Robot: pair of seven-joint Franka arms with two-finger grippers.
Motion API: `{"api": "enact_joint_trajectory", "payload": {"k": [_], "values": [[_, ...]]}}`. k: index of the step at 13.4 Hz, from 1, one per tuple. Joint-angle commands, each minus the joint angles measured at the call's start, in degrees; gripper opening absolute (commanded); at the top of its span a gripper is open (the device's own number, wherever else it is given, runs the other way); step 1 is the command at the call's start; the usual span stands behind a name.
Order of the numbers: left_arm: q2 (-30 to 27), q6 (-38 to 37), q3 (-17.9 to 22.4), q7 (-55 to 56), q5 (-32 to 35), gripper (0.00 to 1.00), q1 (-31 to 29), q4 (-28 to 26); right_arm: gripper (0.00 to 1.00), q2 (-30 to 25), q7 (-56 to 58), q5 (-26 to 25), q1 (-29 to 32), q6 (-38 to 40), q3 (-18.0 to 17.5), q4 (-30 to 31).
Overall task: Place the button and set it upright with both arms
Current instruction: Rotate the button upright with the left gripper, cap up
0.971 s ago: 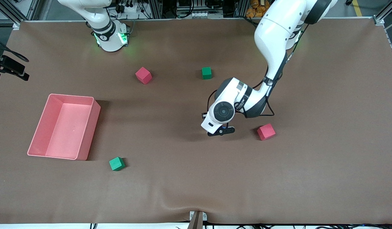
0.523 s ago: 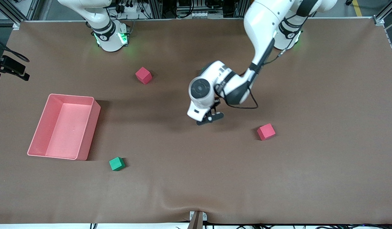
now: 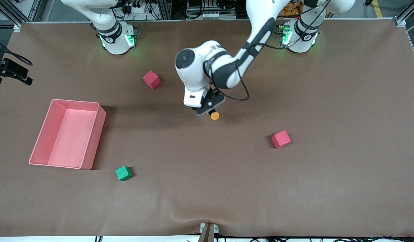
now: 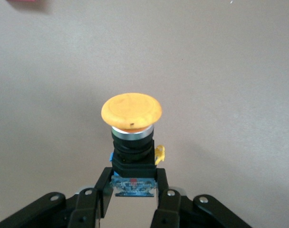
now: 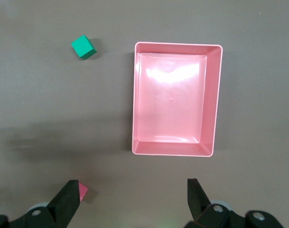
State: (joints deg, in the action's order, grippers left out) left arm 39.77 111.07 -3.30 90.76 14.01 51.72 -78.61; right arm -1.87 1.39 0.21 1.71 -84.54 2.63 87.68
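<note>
Brown table (image 3: 328, 188), mid-area: left gripper (image 3: 210, 108), clamped on the button (image 3: 214, 115) by its black body, has swung from beside a red cube (image 3: 281, 139) toward the right arm's end. Button thus airborne, transfer under way; right gripper (image 5: 133, 199) waits, jaws wide, above the pink bin (image 5: 216, 99).

Left arm (image 3: 260, 27) reaching out from its base, elbow bent, wrist turned down over the middle of the table. Left gripper (image 3: 208, 108) hanging in the air, fingers (image 4: 104, 187) clamped on the black body of the button (image 4: 132, 123), orange cap pointing away from the wrist. Right arm (image 3: 106, 20) drawn back by its base, waiting. Right gripper (image 5: 132, 199) high over the table, fingers (image 5: 68, 197) spread wide, holding nothing.
</note>
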Motion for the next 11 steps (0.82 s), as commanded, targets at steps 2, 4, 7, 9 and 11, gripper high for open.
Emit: {"api": "enact_joint_trajectory", "payload": {"k": [2, 4, 7, 9, 11], "values": [[-0.58, -0.94, 0.93, 11.58, 5.21, 0.02, 2.94, -0.66, 1.00, -0.24, -0.78, -0.30, -0.30, 0.52, 0.09, -0.50], [-0.40, -3.30, 0.84, 19.08, 10.24, 0.01, 3.82, -0.66, 1.00, -0.15, -0.78, -0.30, -0.30, 0.34, 0.09, -0.50], [-0.22, -5.08, 1.20, 25.85, 13.92, 0.01, 5.14, -0.58, 1.00, -0.15, -0.78, -0.30, -0.21, 0.34, 0.09, -0.50], [1.53, -5.16, 1.46, 29.29, 19.80, 0.01, 8.03, -0.58, 1.00, -0.24, -0.78, -0.30, -0.30, 0.69, 0.09, -0.50], [3.20, -5.25, 1.63, 33.85, 25.87, 0.01, 9.62, -0.58, 1.00, -0.24, -0.78, -0.30, -0.30, 0.69, 0.09, -0.41]]}}
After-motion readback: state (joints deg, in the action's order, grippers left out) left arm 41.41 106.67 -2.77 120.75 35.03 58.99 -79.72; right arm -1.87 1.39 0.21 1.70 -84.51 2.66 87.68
